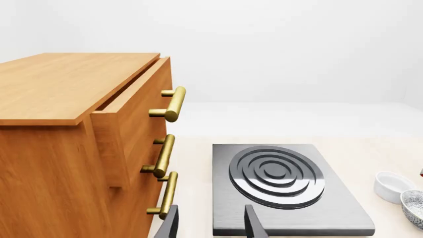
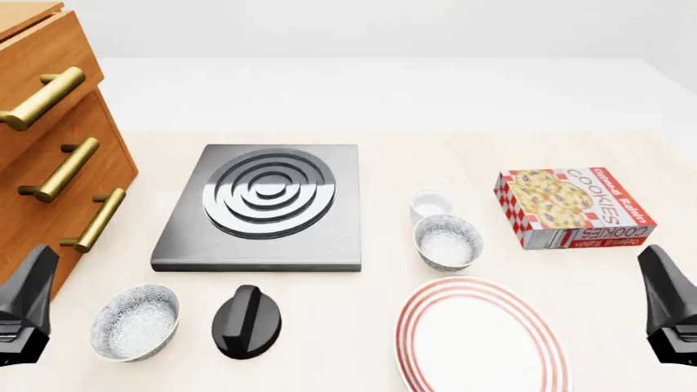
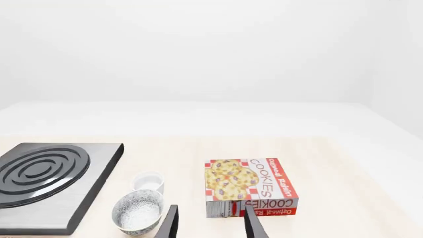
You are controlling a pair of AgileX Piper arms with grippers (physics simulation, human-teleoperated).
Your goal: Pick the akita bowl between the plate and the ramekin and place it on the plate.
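Plate cut off below.

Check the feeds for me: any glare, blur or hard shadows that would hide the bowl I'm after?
Front view: sharp, even light, soft shadows only; the akita bowl reads clearly between the ramekin and the plate; mild sheen on the stove burner. Right wrist view: crisp, the bowl unshadowed beside the open right gripper. Left wrist view: sharp, but the bowl is cut off at the picture's edge.

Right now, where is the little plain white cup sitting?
In the front view, the ramekin sits right of centre, just behind the akita bowl, between the stove burner and the cookie box.
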